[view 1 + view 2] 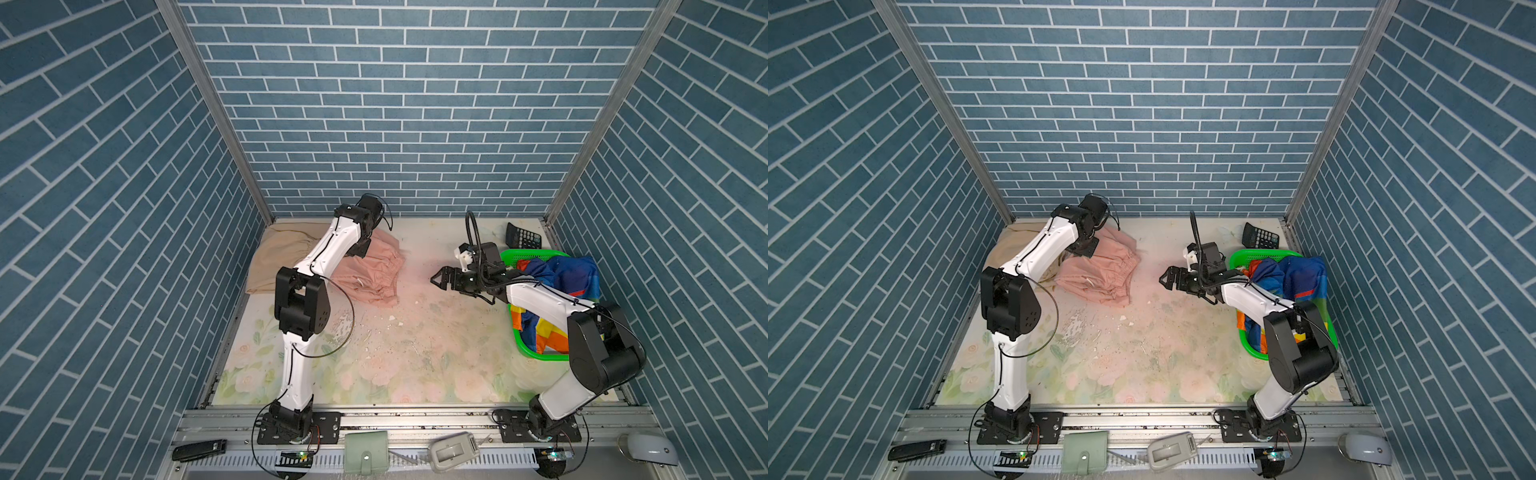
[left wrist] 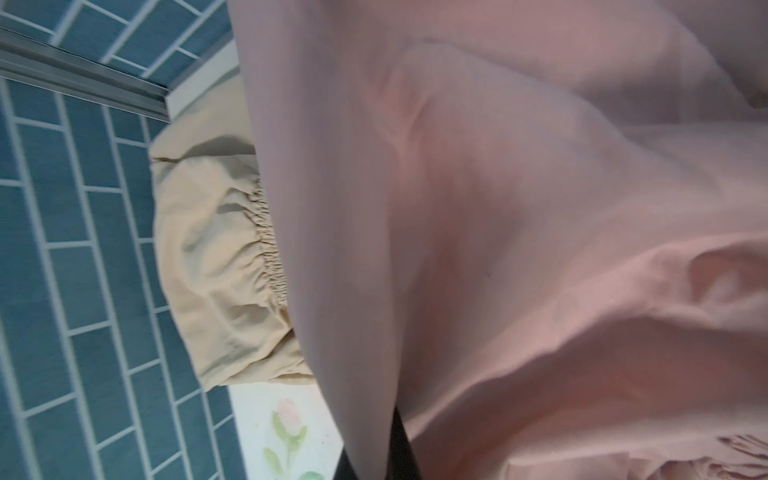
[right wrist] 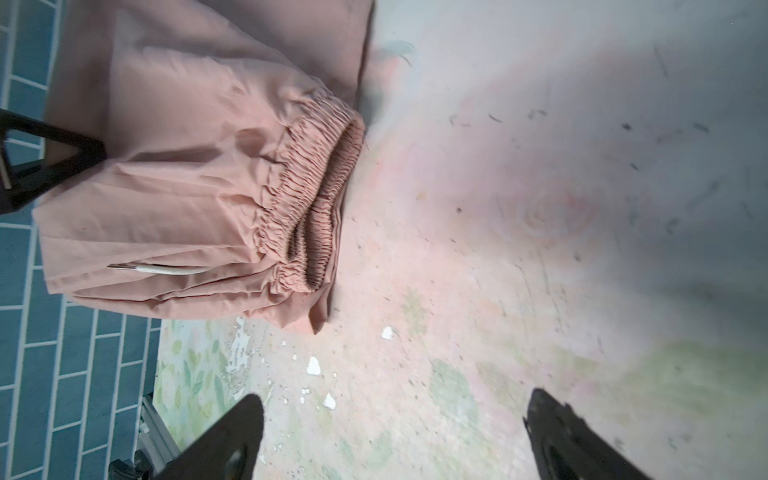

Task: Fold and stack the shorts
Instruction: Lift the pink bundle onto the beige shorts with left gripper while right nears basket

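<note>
Pink shorts (image 3: 187, 187) ahead of right gripper (image 3: 395, 399) fingers (image 3: 224, 440): matt creased cloth, ruched waist, smooth white cord (image 3: 166, 269). Beige shorts (image 2: 208, 270): matt cloth. Rainbow shorts (image 1: 573, 274) behind fingers: shiny cloth. Basket (image 1: 536, 353): glossy green plastic. Tabletop (image 3: 457, 249) under fingers: floral print, worn, flaking. Fingers: matt black.

A calculator (image 1: 524, 237) sits just beside the green basket (image 1: 523, 343) on the floral table (image 1: 415, 357).

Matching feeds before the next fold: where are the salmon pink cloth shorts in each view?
Both top views: salmon pink cloth shorts lie back left, partly under the left arm.
Left wrist: they fill most of the picture.
Right wrist: folded, ahead of the open right tool.
Shared landmark: the floral table cover.
</note>
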You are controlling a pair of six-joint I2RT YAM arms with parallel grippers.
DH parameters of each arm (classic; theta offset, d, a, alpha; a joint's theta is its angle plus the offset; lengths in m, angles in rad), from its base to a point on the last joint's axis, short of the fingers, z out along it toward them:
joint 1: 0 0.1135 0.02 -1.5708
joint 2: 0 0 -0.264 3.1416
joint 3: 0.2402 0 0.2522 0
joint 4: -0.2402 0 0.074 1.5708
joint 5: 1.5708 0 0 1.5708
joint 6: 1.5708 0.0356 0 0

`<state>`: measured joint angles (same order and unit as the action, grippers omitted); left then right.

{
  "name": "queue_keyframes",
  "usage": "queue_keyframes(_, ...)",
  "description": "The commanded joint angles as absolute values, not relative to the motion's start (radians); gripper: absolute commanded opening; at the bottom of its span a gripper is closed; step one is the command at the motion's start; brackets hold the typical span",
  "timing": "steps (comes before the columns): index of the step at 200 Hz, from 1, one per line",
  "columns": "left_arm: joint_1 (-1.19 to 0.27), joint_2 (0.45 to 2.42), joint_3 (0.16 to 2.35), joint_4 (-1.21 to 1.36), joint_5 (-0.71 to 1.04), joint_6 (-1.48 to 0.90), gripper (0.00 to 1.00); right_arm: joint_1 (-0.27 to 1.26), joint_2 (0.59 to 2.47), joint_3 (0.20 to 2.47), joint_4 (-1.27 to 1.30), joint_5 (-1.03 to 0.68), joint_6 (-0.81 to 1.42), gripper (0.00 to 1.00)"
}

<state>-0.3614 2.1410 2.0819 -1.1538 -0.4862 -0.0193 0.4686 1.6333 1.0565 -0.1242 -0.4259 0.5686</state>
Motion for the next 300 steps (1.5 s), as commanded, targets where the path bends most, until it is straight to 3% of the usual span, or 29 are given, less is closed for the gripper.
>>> queue_keyframes(1, -0.362, 2.163, 2.141, -1.206, -0.667, 0.065, 0.00, 0.511, 1.672, 1.139, -0.118, -0.417, 0.571, 0.99)
queue_keyframes(62, -0.362, 2.160, 2.178, -1.137, -0.792, 0.177, 0.00, 0.611, 1.825, 1.347, -0.172, -0.414, 0.535, 0.99)
queue_keyframes(145, -0.324, 2.163, 2.244, -1.020, -0.902, 0.281, 0.00, 0.639, 1.933, 1.460, -0.178, -0.451, 0.534, 0.99)
queue_keyframes(300, -0.020, 2.174, 2.431, -1.198, -0.421, 0.110, 0.00, 0.668, 2.014, 1.516, -0.120, -0.485, 0.557, 0.99)
